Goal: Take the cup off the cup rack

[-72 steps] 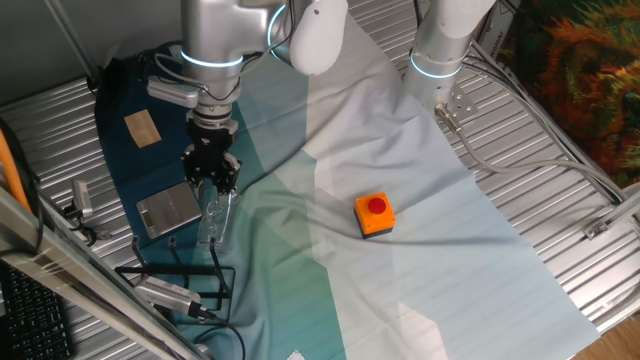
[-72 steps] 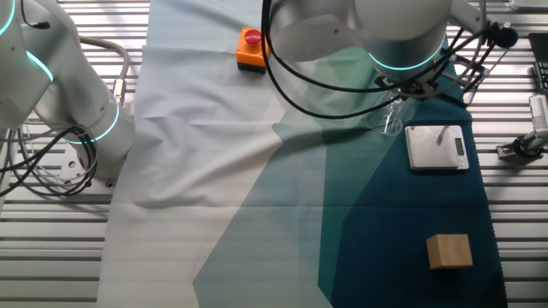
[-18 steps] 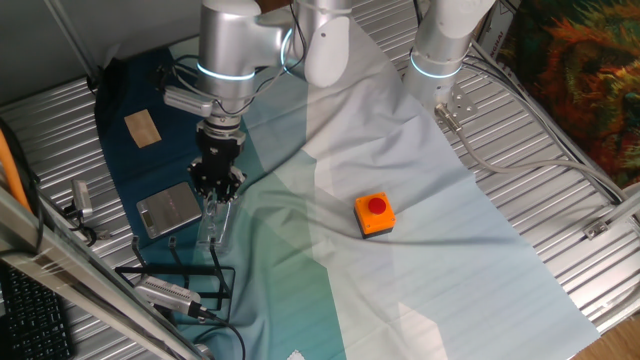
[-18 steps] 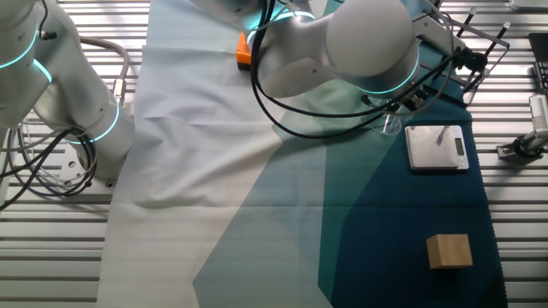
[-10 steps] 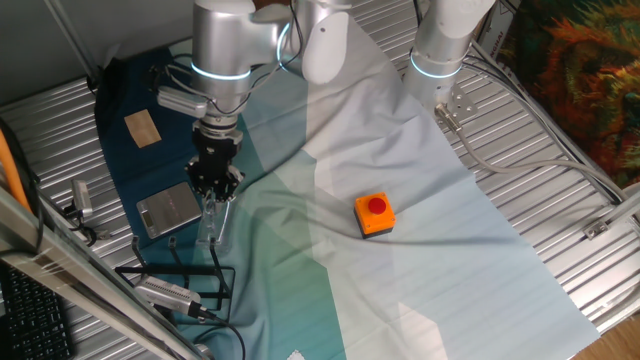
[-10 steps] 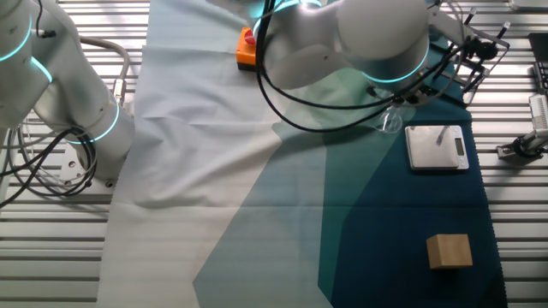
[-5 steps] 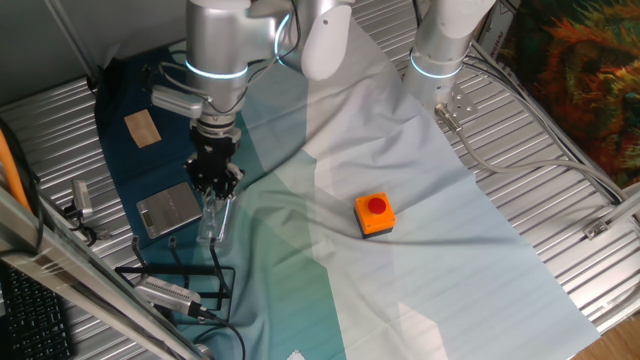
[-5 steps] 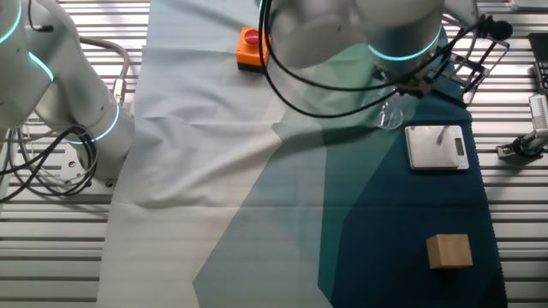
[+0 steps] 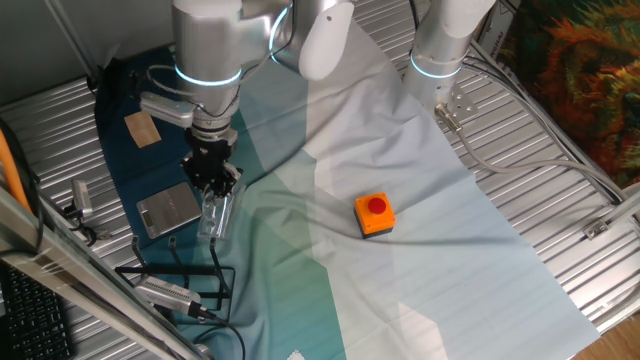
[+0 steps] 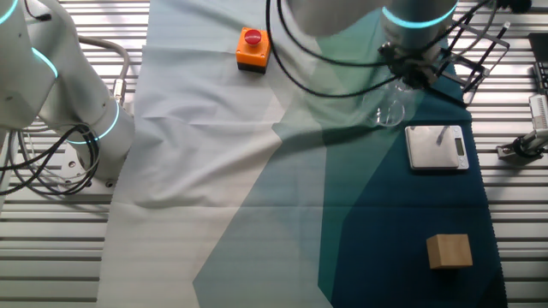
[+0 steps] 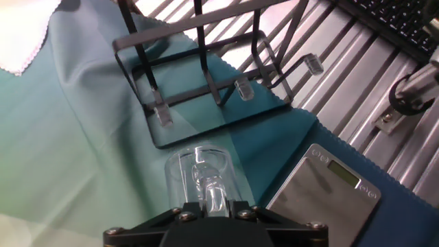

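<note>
The cup is clear and has nothing in it. The gripper clamps its rim and holds it off the cup rack, which lies nearer the table's edge. It hangs over the dark end of the cloth, beside the grey scale. The wooden block and orange button box lie well apart.
</note>
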